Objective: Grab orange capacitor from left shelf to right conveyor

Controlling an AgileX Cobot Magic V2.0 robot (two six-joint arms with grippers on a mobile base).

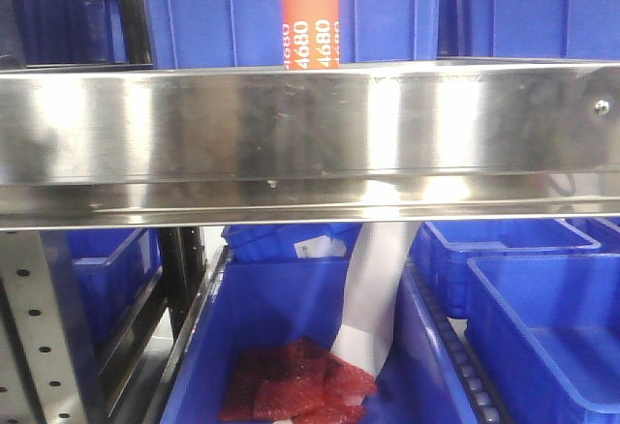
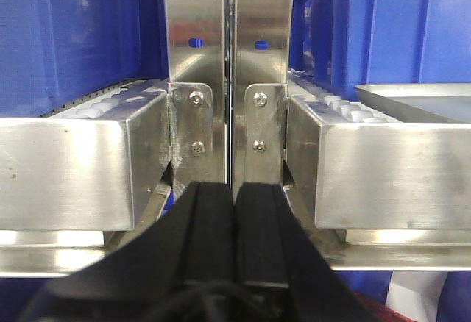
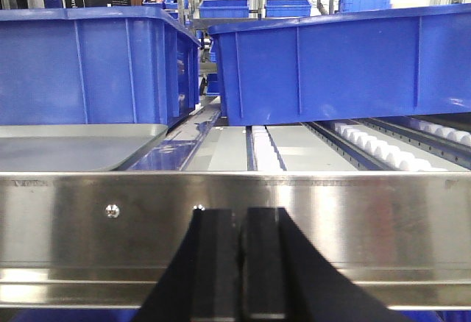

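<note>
I am looking at the very start of the job. The orange capacitor (image 1: 310, 19) is standing upright on the left shelf (image 1: 310, 134), behind its shiny front edge and in front of a blue bin (image 1: 223, 8), with nothing touching it.

Neither arm is holding anything. The left gripper (image 2: 234, 193) is showing its jaws pressed together with nothing between them, facing the perforated uprights (image 2: 193, 57). The right gripper (image 3: 238, 223) is showing the same, jaws flat together and empty, pointing at a steel rail (image 3: 353, 226). So I am judging that the reach, the grasp, the carry and the set-down are all left to do.

The right conveyor is appearing in the right wrist view, but I am not able to place the exact drop point. The shelf's front edge is cutting off the capacitor's lower part and hiding what it stands on. Neither wrist camera is catching the capacitor, so I cannot tell which arm is nearer.
</note>
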